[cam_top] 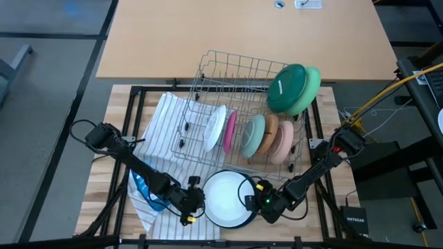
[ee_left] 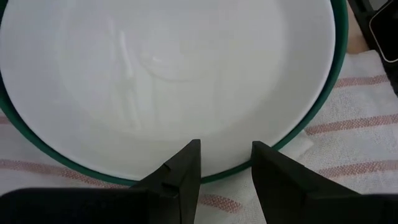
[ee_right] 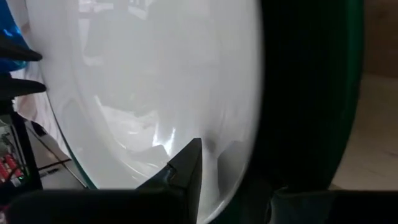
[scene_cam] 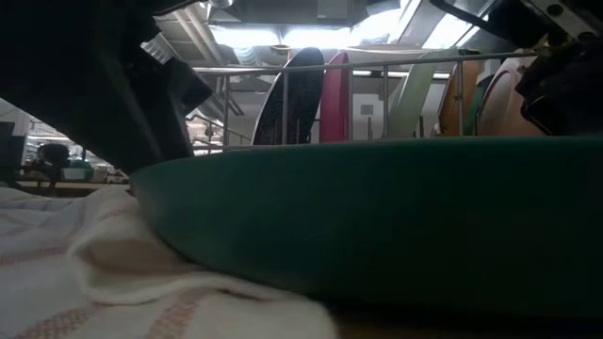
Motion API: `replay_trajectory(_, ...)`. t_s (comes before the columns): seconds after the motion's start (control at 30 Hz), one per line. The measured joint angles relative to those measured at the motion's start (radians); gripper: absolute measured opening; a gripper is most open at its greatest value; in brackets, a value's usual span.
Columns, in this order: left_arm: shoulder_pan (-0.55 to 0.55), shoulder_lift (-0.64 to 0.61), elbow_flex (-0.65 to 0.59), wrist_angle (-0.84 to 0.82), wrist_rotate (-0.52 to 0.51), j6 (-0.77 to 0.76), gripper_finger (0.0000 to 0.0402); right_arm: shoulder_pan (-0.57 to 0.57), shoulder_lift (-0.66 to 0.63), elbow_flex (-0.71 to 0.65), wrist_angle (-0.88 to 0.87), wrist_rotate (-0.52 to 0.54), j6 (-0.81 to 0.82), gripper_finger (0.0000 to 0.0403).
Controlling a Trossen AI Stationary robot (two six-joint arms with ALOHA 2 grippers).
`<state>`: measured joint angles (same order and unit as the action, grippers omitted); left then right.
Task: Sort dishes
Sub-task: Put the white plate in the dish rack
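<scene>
Two grippers: left gripper (cam_top: 196, 203) and right gripper (cam_top: 255, 200) flanked the white plate (cam_top: 226, 197) at the counter's (cam_top: 118, 111) near edge.
Right jaws: clamped on the plate's green rim, one finger inside, one hidden behind.
Left jaws: parted, just short of the rim.
Low view: rim filled it; rack (cam_top: 235, 76) dishes partly hidden.
High view: blue bottle (cam_top: 142, 187), mostly covered by the left arm.

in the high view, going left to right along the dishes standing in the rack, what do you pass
white plate → magenta plate → sage plate → tan plate → peach plate. The dark green and light green dishes sit farther back on the rack, so they are left out of the row.
</scene>
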<state>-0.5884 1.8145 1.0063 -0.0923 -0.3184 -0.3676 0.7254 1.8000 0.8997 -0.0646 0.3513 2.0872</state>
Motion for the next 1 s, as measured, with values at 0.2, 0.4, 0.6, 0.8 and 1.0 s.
replay_trajectory(0.2,0.001,0.001,-0.001,0.005,-0.019,-0.002,0.0127,0.0,0.006,0.0,0.019,0.052,-0.003,0.0081)
replay_trajectory(0.4,0.004,0.005,-0.003,0.006,-0.04,-0.002,0.0127,-0.002,0.007,0.001,0.022,0.111,-0.043,0.0026)
replay_trajectory(0.6,0.004,0.004,-0.002,0.03,-0.031,0.003,0.0127,0.0,0.007,0.002,0.026,0.112,-0.051,0.0027)
replay_trajectory(0.8,0.002,-0.021,-0.002,0.03,-0.028,0.002,0.0127,0.0,0.007,0.001,0.04,0.12,-0.078,0.0016)
replay_trajectory(1.0,-0.005,-0.098,-0.002,0.029,-0.028,-0.002,0.0127,0.0,0.007,0.001,0.059,0.144,-0.13,0.0016)
